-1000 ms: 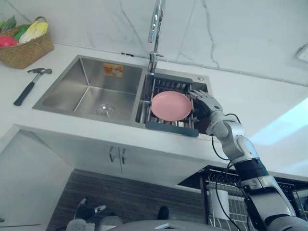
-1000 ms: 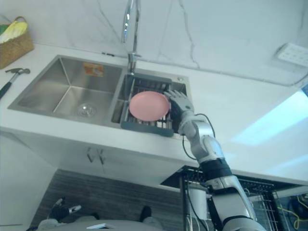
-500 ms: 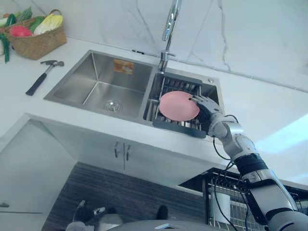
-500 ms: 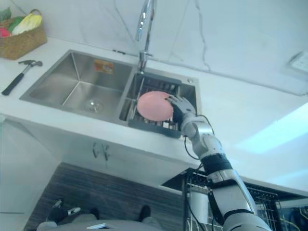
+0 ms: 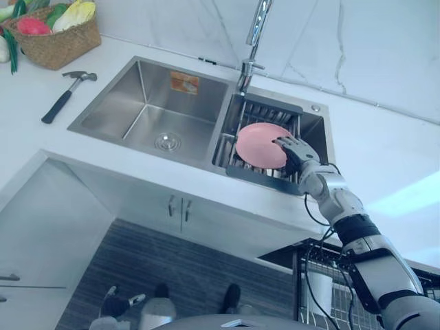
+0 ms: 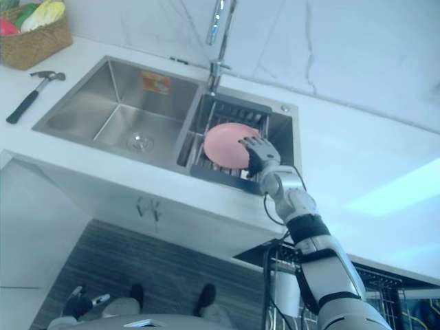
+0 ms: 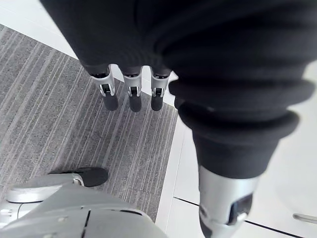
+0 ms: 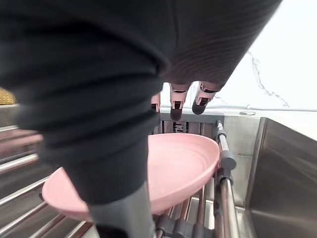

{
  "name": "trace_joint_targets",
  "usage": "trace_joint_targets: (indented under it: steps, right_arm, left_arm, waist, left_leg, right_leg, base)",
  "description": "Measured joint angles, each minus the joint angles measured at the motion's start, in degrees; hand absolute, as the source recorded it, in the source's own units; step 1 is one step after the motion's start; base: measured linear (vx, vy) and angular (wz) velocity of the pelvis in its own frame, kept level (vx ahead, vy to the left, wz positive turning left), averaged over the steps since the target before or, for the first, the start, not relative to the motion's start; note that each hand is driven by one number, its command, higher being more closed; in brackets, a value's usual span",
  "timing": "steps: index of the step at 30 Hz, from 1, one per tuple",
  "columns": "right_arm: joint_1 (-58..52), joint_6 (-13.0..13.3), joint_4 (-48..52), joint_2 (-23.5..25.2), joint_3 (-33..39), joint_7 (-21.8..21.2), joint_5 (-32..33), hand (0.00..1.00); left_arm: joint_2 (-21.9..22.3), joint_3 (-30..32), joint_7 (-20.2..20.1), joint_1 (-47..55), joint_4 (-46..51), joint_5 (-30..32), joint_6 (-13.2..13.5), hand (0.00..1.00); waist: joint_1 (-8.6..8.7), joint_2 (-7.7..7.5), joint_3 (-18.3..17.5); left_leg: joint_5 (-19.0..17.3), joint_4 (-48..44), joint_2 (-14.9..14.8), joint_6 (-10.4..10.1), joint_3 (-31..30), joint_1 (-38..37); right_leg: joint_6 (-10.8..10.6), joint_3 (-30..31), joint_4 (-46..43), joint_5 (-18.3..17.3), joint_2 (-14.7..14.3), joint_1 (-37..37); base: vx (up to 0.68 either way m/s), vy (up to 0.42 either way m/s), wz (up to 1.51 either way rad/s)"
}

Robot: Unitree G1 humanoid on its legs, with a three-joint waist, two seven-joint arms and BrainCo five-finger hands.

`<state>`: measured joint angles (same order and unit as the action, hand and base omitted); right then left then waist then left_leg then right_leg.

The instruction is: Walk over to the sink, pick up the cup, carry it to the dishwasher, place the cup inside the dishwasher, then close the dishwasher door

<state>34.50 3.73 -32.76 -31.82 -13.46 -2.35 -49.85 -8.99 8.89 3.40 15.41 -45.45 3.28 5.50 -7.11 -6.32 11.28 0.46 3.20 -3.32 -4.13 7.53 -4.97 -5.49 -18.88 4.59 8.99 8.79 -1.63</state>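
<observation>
Right wrist view shows the right hand (image 8: 177, 101) with its fingers straight and apart just above the pink plate (image 8: 188, 163), nothing clamped yet; it looks poised to close over the rim. The plate rests tilted on the rack (image 5: 254, 173) in the sink (image 5: 130, 110), so its raised edge is easy to take. The left hand (image 7: 131, 94) hangs idle over the floor (image 7: 49, 124), fingers relaxed.

There is one steel sink (image 5: 113, 106) with two basins, one drain (image 5: 168, 142) in the left basin and one faucet (image 5: 256, 34) at the far edge between them. One drying rack (image 5: 269, 113) sits in the right basin with one pink plate (image 5: 256, 146) on it. On the counter at far left are one hammer (image 5: 67, 96) and one woven basket (image 5: 62, 49); two handles (image 5: 177, 206) show on the cabinet below.
</observation>
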Motion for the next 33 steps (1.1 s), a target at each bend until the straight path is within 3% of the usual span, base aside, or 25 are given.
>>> trace_joint_targets:
  steps: [17,22,23,26,33]
  right_arm:
    - [4.98,-1.44,-5.16,-0.47,-2.12,2.56,2.32,0.00]
    - [7.98,-1.80,-6.78,-3.86,-4.02,3.81,3.44,0.00]
    - [8.61,-1.79,-6.83,-4.14,-4.44,3.86,3.48,1.00]
    - [9.33,-1.85,-6.84,-5.73,-4.44,4.59,3.88,1.00]
    - [9.70,-3.00,-6.46,-5.97,-4.49,11.02,4.45,1.00]
  left_arm:
    - [-0.32,1.25,0.22,-0.76,0.59,-3.26,0.86,0.00]
    - [-2.12,2.92,0.36,-2.77,1.79,-5.59,0.88,0.00]
    - [-2.32,2.95,0.44,-2.82,1.94,-5.66,0.88,0.00]
    - [-3.31,3.04,0.72,-3.62,1.99,-6.61,0.94,0.00]
    - [-3.82,3.18,1.18,-5.19,4.66,-6.73,0.76,0.00]
  waist:
    - [-2.17,-1.13,4.27]
    - [-3.56,-1.01,5.98]
    - [-3.53,-1.03,6.45]
    - [-3.50,-1.15,7.96]
    - [-3.40,-0.95,8.49]
  left_leg:
    - [0.02,-2.00,0.09,0.09,-2.22,3.70]
    - [-0.23,-2.40,-0.30,-0.43,-2.91,6.22]
    - [-0.17,-2.41,-0.33,-0.46,-2.91,6.38]
    - [-0.25,-2.66,-0.46,-0.49,-2.93,7.21]
    - [-0.81,-3.89,-1.50,-0.35,-2.83,9.71]
  right_leg:
    - [0.01,-1.45,-0.02,0.23,0.19,1.84]
    - [0.07,-1.97,-0.53,0.29,-0.03,3.71]
    - [0.08,-1.95,-0.62,0.30,-0.04,3.83]
    - [0.15,-1.84,-0.75,0.36,-0.13,4.51]
    - [0.30,-0.45,-1.31,1.58,-0.98,6.79]
  base:
    - [0.00,-0.003,0.06]
    - [-0.01,-0.007,0.07]
    - [0.00,0.000,0.00]
    - [0.00,0.000,0.00]
    - [-0.01,-0.001,-0.02]
